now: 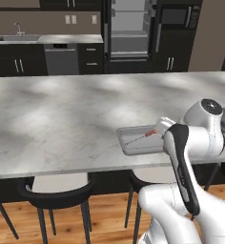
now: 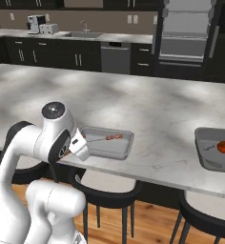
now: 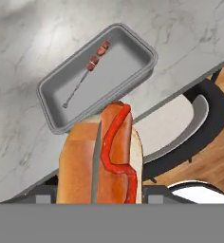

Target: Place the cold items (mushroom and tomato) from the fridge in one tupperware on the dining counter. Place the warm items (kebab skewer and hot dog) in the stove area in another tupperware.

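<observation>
My gripper (image 3: 99, 193) is shut on the hot dog (image 3: 102, 156), a bun with a sausage and a red ketchup line, held lengthwise between the jaws. It hovers over the near edge of the dining counter (image 1: 62, 119), just short of a grey tupperware (image 3: 121, 71). Inside that tupperware lies the kebab skewer (image 3: 92, 64), which also shows from the base (image 1: 150, 133) (image 2: 112, 138). A second tupperware (image 2: 210, 157) to the right holds the tomato (image 2: 223, 147). The mushroom is beside the tomato.
Dark stools (image 1: 55, 195) (image 2: 105, 190) stand under the counter's near edge, above a wooden floor. The fridge (image 1: 128, 33) stands open at the back wall, with a sink (image 2: 83, 34) and dishwasher (image 1: 61, 59) to its left.
</observation>
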### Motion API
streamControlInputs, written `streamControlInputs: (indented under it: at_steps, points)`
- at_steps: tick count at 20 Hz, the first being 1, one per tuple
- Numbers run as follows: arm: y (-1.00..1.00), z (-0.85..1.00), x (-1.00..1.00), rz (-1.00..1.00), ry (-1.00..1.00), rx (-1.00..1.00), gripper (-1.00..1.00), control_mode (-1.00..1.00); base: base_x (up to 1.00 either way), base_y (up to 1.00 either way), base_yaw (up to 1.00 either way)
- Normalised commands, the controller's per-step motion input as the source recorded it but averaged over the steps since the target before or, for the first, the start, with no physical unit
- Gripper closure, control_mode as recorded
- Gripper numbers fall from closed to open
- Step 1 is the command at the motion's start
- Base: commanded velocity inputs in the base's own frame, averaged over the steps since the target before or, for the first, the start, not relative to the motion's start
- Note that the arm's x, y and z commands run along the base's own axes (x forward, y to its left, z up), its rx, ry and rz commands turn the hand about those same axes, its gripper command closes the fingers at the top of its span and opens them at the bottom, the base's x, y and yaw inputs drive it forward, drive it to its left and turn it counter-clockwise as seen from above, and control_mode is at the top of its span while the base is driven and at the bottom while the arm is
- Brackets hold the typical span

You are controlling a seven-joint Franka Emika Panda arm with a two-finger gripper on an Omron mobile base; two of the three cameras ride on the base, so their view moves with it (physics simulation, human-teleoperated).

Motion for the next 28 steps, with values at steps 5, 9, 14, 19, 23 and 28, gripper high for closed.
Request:
streamControlInputs:
  at_steps: [5, 9, 14, 19, 23, 28]
  points:
    - [0.00, 0.00, 1.00, -0.32, 0.25, 0.00, 1.00, -1.00, 0.00, 0.00, 0.00]
    - [-0.27, -0.09, 0.98, -0.20, 0.32, 0.00, 1.00, -1.00, 0.00, 0.00, 0.00]
    - [-0.45, -0.54, 0.88, -0.02, 0.23, 0.01, 1.00, -1.00, 0.00, 0.00, 0.00]
    - [-0.25, -0.67, 0.69, 0.00, 0.09, 0.01, 1.00, -1.00, 0.00, 0.00, 0.00]
    - [0.00, -0.68, 0.59, -0.04, 0.01, 0.05, 1.00, -1.00, 0.00, 0.00, 0.00]
    - [0.00, -0.66, 0.45, -0.08, 0.00, 0.08, 1.00, -1.00, 0.00, 0.00, 0.00]
